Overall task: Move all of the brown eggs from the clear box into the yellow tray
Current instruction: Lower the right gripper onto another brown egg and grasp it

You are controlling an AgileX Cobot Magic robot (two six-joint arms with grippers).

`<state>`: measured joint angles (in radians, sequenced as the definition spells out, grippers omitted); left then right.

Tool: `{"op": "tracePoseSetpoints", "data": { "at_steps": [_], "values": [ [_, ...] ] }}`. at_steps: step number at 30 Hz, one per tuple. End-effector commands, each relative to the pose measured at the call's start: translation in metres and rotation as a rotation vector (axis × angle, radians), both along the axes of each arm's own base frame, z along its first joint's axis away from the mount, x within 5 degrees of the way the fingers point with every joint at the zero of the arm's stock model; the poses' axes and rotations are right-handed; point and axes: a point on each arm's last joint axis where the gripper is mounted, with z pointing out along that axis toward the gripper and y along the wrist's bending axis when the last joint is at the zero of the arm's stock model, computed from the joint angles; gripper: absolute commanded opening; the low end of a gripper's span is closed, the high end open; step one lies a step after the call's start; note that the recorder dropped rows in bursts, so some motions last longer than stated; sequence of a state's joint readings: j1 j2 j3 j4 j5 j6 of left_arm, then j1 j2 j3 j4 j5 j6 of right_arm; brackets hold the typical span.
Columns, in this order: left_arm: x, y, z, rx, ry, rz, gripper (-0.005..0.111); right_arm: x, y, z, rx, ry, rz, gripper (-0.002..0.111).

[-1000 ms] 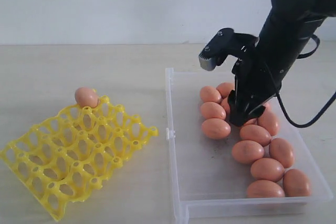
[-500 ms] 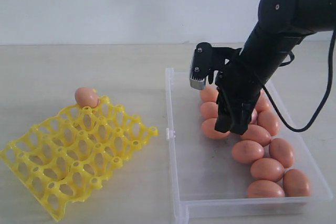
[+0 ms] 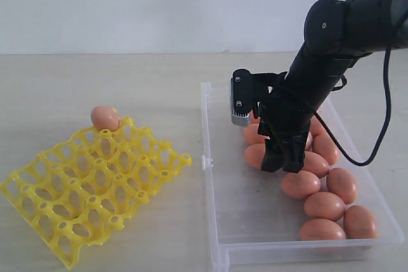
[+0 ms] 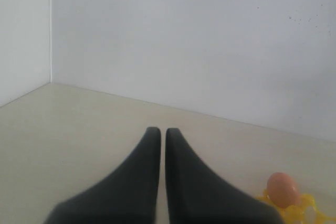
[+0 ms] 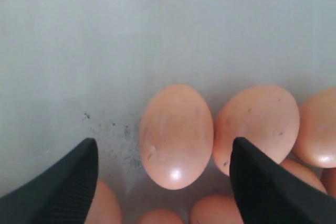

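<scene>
The yellow tray [image 3: 95, 186] lies on the left with one brown egg [image 3: 105, 118] in its far corner cup. Several brown eggs [image 3: 325, 205] lie along the right side of the clear box [image 3: 213, 221]. My right gripper [image 3: 282, 160] hangs low inside the box over the eggs nearest the box's middle. In the right wrist view it [image 5: 164, 142] is open, its fingers [image 5: 68, 182] on either side of one egg [image 5: 176, 135] with gaps, not touching it. My left gripper [image 4: 158, 132] is shut and empty above bare table; the tray's corner [image 4: 300, 212] and its egg [image 4: 282, 189] show beside it.
Dark smudges [image 5: 113, 127] mark the box floor beside the eggs. The box's latch [image 3: 206, 162] sticks out toward the tray. A white wall [image 3: 159, 4] runs behind the table. The near left part of the box floor [image 3: 236, 202] holds no eggs.
My right gripper has moved left and lower inside the box, and its jaws have spread wider around one egg. The eggs and tray have not moved.
</scene>
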<state>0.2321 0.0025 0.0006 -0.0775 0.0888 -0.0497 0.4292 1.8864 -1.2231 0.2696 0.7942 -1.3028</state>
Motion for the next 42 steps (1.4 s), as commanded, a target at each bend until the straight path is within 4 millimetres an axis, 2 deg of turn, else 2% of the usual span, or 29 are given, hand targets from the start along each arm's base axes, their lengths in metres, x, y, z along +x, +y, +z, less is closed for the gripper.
{"op": "tracePoseSetpoints", "data": {
  "at_steps": [1,15,29,31,34,37,38,42],
  "values": [
    [0.000,0.000,0.001,-0.014,-0.019,0.002,0.004,0.003,0.002,0.002,0.030,-0.023,-0.012,0.063],
    [0.000,0.000,0.001,-0.014,-0.017,0.002,0.004,0.008,0.004,-0.023,0.007,0.019,-0.038,0.063],
    [0.000,0.000,0.001,-0.014,-0.019,0.002,0.004,0.012,0.005,-0.027,0.018,0.001,-0.095,0.062],
    [0.000,0.000,0.001,-0.014,-0.019,0.002,0.004,0.012,0.005,-0.027,0.018,0.002,-0.100,0.058],
    [0.000,0.000,0.001,-0.014,-0.019,0.002,0.004,0.012,0.004,-0.027,0.014,0.003,-0.098,0.041],
    [0.000,0.000,0.001,-0.014,-0.019,0.002,0.004,0.012,0.004,-0.027,0.014,0.003,-0.109,0.013],
    [0.000,0.000,0.001,-0.014,-0.019,0.002,0.004,0.012,0.004,-0.027,0.010,0.001,-0.105,-0.001],
    [0.000,0.000,0.001,-0.014,-0.019,0.002,0.004,0.015,0.005,-0.027,0.033,-0.019,-0.174,0.000]
  ]
}}
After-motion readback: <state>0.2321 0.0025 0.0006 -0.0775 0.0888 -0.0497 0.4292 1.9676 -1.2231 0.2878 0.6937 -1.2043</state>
